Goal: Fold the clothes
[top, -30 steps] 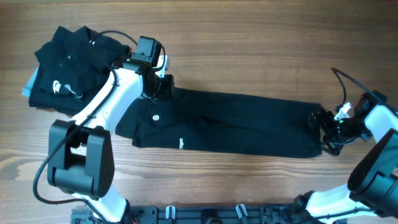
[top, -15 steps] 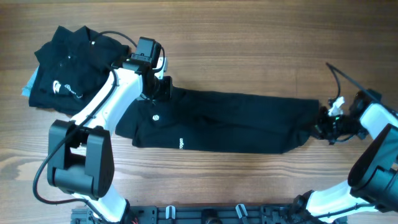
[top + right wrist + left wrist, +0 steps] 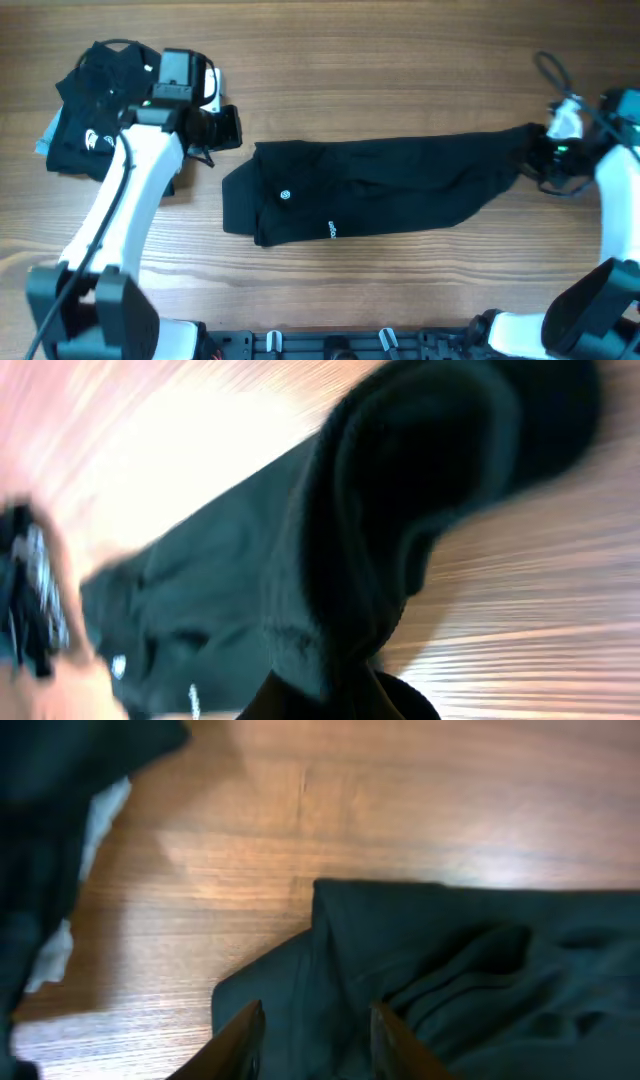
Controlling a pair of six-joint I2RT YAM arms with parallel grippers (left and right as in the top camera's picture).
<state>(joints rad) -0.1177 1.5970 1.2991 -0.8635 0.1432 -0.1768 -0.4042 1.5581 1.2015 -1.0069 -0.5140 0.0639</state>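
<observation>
our right end effector (image 3: 547, 155) is pinching the right end of the black shirt (image 3: 400, 185), closed tight on the cloth. the shirt is lying long ways across the counter (image 3: 400, 60), left to right, with its small white logo (image 3: 285, 194) at the left end. our left end effector (image 3: 228, 128) is hanging partly open and empty, just up-left of that end.

1. This is a robotics lab bench, not a home. White-and-black robot arms (image 3: 130, 200) rise from a black mounting rail (image 3: 330, 345), behind both end effectors.
2. Loose cables (image 3: 545, 68) loop just beside the right end effector (image 3: 540, 158).
3. A bare wood-grain counter (image 3: 400, 60) carries test garments: a long black shirt (image 3: 380, 195) reaching from the right end effector, and a folded pile (image 3: 95, 115) near the left end effector (image 3: 232, 128).
</observation>
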